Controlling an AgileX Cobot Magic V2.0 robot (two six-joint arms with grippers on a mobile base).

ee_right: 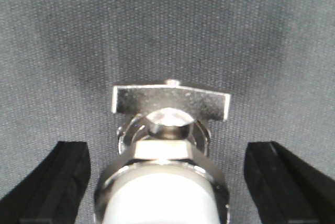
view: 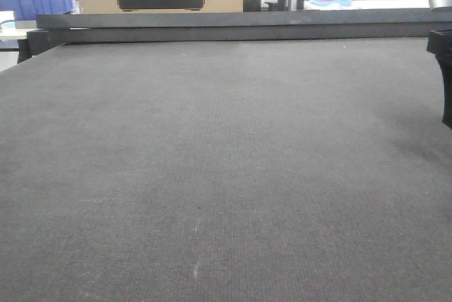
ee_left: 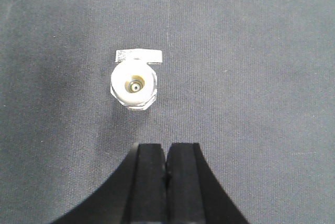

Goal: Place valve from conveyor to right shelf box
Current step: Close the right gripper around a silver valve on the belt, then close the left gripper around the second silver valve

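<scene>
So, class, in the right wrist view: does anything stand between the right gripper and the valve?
Nothing visible does. The valve sits on the conveyor between the open fingers of the right gripper, with only bare belt showing in the gaps either side.

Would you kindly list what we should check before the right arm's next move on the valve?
1. Right gripper open: ok, fingers wide apart.
2. Valve between them: ok, roughly centred.
3. Fingers clear of the valve: ok, gaps on both sides.
4. Finger height over the conveyor: cannot tell.
5. Left gripper out of the way: ok, shut, holding nothing.
6. Right shelf box ready: cannot tell, not in view.
</scene>
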